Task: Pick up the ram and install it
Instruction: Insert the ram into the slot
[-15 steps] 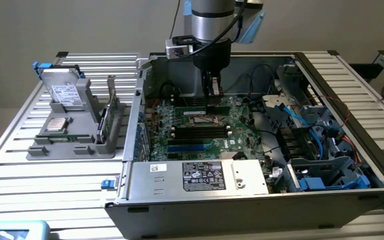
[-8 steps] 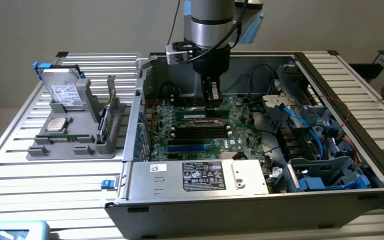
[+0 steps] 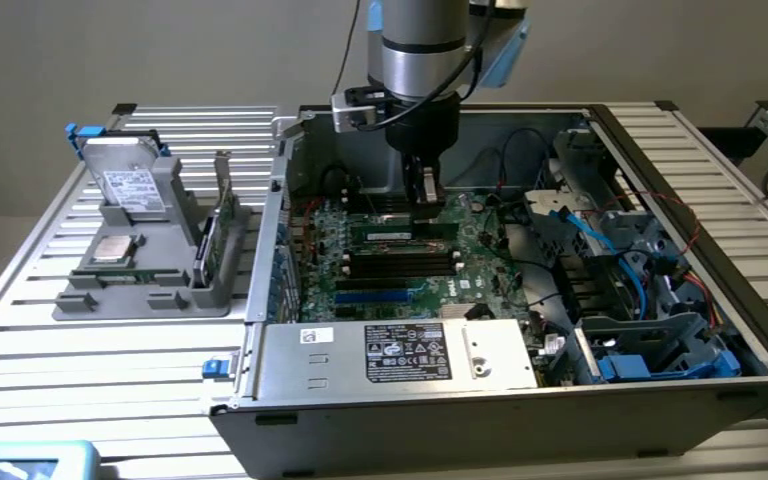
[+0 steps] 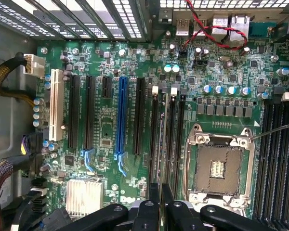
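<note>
Your end effector (image 4: 160,197) narrow, pinching ram (image 4: 163,139) edge-on above motherboard (image 4: 106,134) slot. Judge ram light, stiff, fragile: hold long top edge, spare chips, contacts.

One computer case (image 3: 491,430), one motherboard (image 4: 101,115), one processor socket (image 4: 216,168), one gripper (image 4: 161,192)

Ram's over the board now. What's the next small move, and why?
Probably ease straight down. The gripper holds the ram edge-on, lined up along the memory slots beside the processor socket, apparently not seated yet.
</note>
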Robot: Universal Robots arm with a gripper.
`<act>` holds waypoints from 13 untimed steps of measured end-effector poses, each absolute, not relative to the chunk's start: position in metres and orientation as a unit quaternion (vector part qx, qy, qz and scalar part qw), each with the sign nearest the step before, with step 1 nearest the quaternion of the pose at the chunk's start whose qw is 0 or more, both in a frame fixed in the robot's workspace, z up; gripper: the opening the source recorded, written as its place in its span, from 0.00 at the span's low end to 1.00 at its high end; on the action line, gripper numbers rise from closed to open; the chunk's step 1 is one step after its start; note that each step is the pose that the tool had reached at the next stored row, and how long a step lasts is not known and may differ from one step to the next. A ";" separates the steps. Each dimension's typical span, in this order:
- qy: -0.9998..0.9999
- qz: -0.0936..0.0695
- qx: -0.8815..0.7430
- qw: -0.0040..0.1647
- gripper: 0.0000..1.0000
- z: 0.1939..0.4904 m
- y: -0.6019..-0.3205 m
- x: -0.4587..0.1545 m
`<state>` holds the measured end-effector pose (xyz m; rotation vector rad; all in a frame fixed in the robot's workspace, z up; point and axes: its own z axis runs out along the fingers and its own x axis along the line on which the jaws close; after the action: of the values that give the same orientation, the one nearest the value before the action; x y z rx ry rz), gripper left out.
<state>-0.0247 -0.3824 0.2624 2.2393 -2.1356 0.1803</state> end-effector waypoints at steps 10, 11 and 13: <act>-0.689 0.060 0.722 0.023 0.14 0.251 -0.384 -0.025; -0.689 0.060 0.722 0.023 0.14 0.251 -0.384 -0.025; -0.689 0.061 0.722 0.024 0.14 0.250 -0.386 -0.025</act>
<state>-0.0247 -0.3865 0.2503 2.2354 -2.1316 0.1887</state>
